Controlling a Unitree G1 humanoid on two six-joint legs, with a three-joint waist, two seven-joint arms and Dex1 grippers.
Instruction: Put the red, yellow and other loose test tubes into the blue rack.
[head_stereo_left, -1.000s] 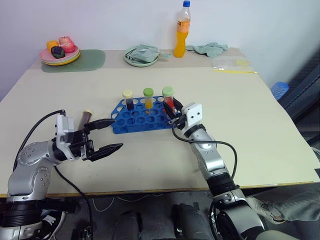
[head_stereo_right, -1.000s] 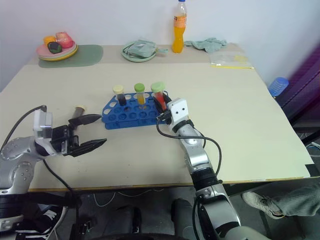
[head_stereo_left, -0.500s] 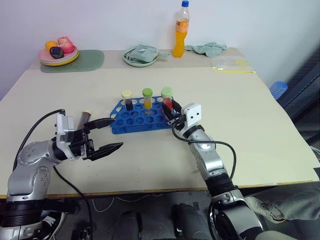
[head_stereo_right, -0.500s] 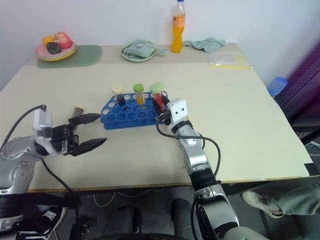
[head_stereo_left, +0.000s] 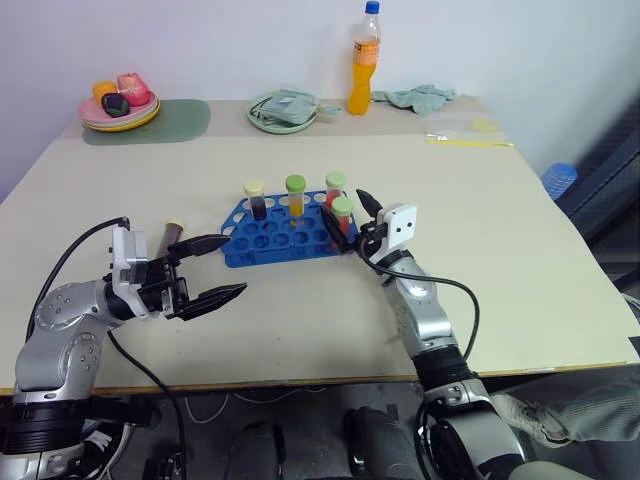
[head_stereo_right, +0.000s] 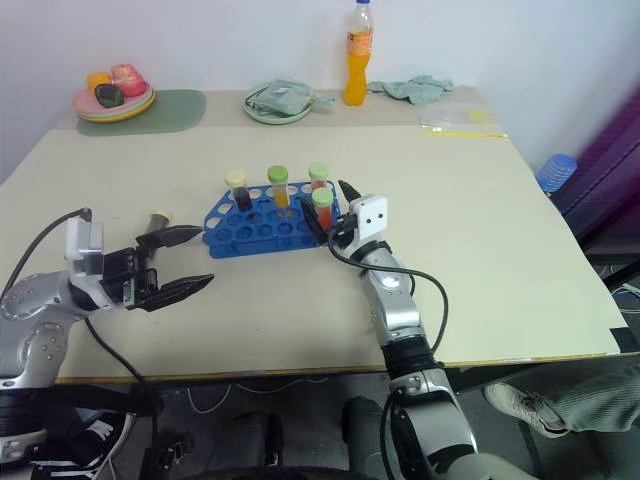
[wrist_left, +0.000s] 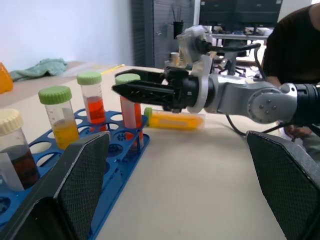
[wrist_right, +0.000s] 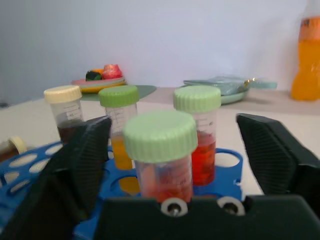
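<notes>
The blue rack lies mid-table with several capped tubes upright in it: a dark one with a cream cap, a yellow one with a green cap and two red ones with green caps. The nearer red tube stands at the rack's right end between the fingers of my right gripper, which is open and clear of it. A loose brown tube with a cream cap lies on the table just behind my left gripper, open and empty, left of the rack.
At the back of the table stand an orange drink bottle, a green plate with a cloth, a plate of fruit on a green mat and a crumpled cloth. A clear bag with a yellow strip lies far right.
My right gripper has opened and drawn slightly to the right, leaving the green-capped red tube standing in the rack. The left arm has not moved.
</notes>
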